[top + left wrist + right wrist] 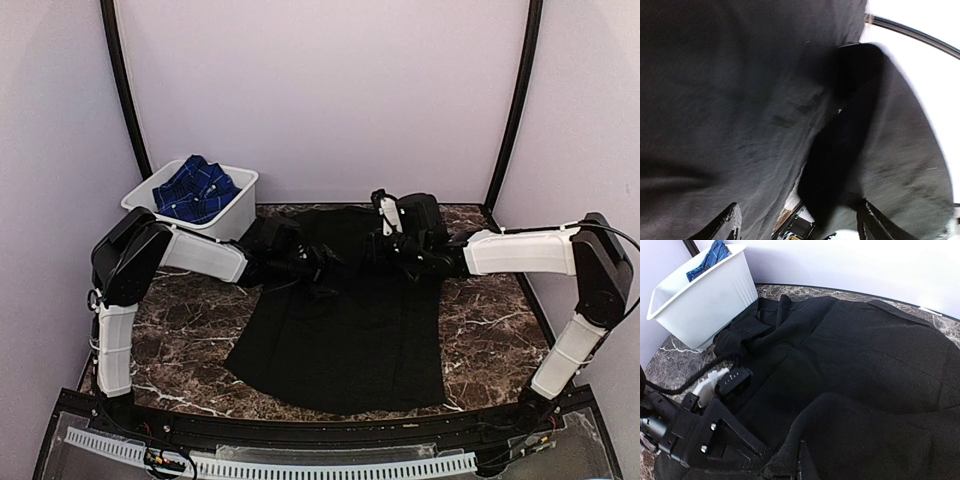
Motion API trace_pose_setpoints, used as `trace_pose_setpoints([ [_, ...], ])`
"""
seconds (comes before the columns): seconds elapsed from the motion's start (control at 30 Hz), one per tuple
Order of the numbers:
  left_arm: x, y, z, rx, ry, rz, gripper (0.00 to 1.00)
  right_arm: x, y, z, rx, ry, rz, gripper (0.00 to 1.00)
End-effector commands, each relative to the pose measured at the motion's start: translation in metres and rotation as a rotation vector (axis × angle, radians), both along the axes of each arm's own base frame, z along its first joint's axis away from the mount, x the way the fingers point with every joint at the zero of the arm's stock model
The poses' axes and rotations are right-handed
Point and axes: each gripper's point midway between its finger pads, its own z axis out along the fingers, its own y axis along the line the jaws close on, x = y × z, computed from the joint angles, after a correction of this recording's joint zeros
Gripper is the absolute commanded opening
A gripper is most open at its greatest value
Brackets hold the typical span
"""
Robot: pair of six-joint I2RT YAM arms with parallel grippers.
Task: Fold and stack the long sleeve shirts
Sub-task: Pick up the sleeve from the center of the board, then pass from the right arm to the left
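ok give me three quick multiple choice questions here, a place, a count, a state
1. Where is the blue checked shirt? A in the white tub B under it C out of view
2. How many shirts lie spread on the marble table? A none B one C two
3. The left gripper is: A open B shut on cloth C shut on the tub rim
Answers: A, blue checks show inside the tub; B, only the black shirt lies spread; A, its fingers stand wide apart.
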Motion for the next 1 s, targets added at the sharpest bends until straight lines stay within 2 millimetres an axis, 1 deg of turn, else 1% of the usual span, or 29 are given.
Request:
trace_pose_setpoints([
  [0.0, 0.019, -0.012, 0.046, -0.104, -0.084, 0.027, 0.75, -0.006, -0.001, 0.007, 0.028, -0.019, 0.006, 0.0],
  [0.07, 0.02, -0.013, 0.043, -0.113, -0.076, 0.032, 0.71, -0.007, -0.002, 0.006, 0.028, -0.016, 0.001, 0.0],
  [0.13, 0.021, -0.014, 0.046, -0.129, -0.085, 0.035, 0.68, -0.007, -0.003, 0.005, 0.03, -0.013, -0.004, 0.0],
  [0.23, 0.022, -0.015, 0.048, -0.132, -0.092, 0.033, 0.6, -0.008, -0.004, 0.003, 0.03, -0.007, -0.003, 0.0],
  [0.27, 0.021, -0.015, 0.048, -0.131, -0.091, 0.03, 0.56, -0.008, -0.004, 0.002, 0.029, -0.006, -0.004, 0.0],
  [0.3, 0.021, -0.015, 0.047, -0.131, -0.09, 0.029, 0.53, -0.008, -0.005, 0.001, 0.026, -0.004, -0.006, 0.0],
  [0.4, 0.02, -0.015, 0.047, -0.125, -0.092, 0.021, 0.36, -0.01, -0.007, -0.004, 0.014, 0.005, -0.01, 0.0],
  [0.43, 0.019, -0.015, 0.046, -0.121, -0.091, 0.019, 0.34, -0.01, -0.008, -0.006, 0.013, 0.009, -0.012, 0.0],
  [0.47, 0.019, -0.014, 0.047, -0.117, -0.096, 0.017, 0.28, -0.011, -0.008, -0.008, 0.012, 0.012, -0.01, 0.0],
  [0.5, 0.019, -0.014, 0.048, -0.115, -0.099, 0.015, 0.25, -0.013, -0.009, -0.01, 0.011, 0.017, -0.01, 0.0],
  [0.53, 0.018, -0.013, 0.049, -0.11, -0.104, 0.011, 0.19, -0.013, -0.01, -0.011, 0.008, 0.02, -0.014, 0.0],
  [0.57, 0.018, -0.013, 0.049, -0.104, -0.109, 0.012, 0.16, -0.014, -0.012, -0.014, 0.003, 0.024, -0.018, 0.0],
  [0.6, 0.018, -0.011, 0.051, -0.096, -0.117, 0.01, 0.09, -0.015, -0.013, -0.016, -0.001, 0.028, -0.02, 0.0],
  [0.67, 0.018, -0.008, 0.054, -0.083, -0.133, 0.008, 0.01, -0.017, -0.016, -0.02, -0.01, 0.035, -0.022, 0.0],
  [0.7, 0.018, -0.008, 0.057, -0.08, -0.149, 0.003, 0.0, -0.019, -0.017, -0.022, -0.014, 0.039, -0.023, 0.0],
  [0.73, 0.018, -0.006, 0.056, -0.066, -0.147, 0.0, 0.0, -0.02, -0.018, -0.025, -0.018, 0.044, -0.022, 0.0],
  [0.77, 0.019, -0.006, 0.06, -0.061, -0.171, -0.011, 0.0, -0.021, -0.019, -0.027, -0.024, 0.049, -0.02, 0.0],
  [0.8, 0.019, -0.003, 0.057, -0.037, -0.163, -0.014, 0.0, -0.023, -0.02, -0.031, -0.031, 0.057, -0.019, 0.0],
  [0.83, 0.02, -0.003, 0.065, -0.028, -0.2, -0.027, 0.0, -0.025, -0.022, -0.034, -0.04, 0.066, -0.021, 0.0],
  [0.87, 0.019, 0.0, 0.063, -0.002, -0.193, -0.033, 0.0, -0.026, -0.026, -0.037, -0.054, 0.074, -0.032, 0.02],
  [0.9, 0.022, 0.002, 0.073, 0.007, -0.238, -0.046, 0.0, -0.026, -0.03, -0.038, -0.069, 0.081, -0.047, 0.12],
  [0.93, 0.021, 0.005, 0.071, 0.036, -0.229, -0.053, 0.0, -0.026, -0.036, -0.039, -0.086, 0.087, -0.07, 0.23],
  [0.97, 0.024, 0.006, 0.083, 0.042, -0.282, -0.07, 0.0, -0.025, -0.043, -0.039, -0.104, 0.095, -0.094, 0.35],
])
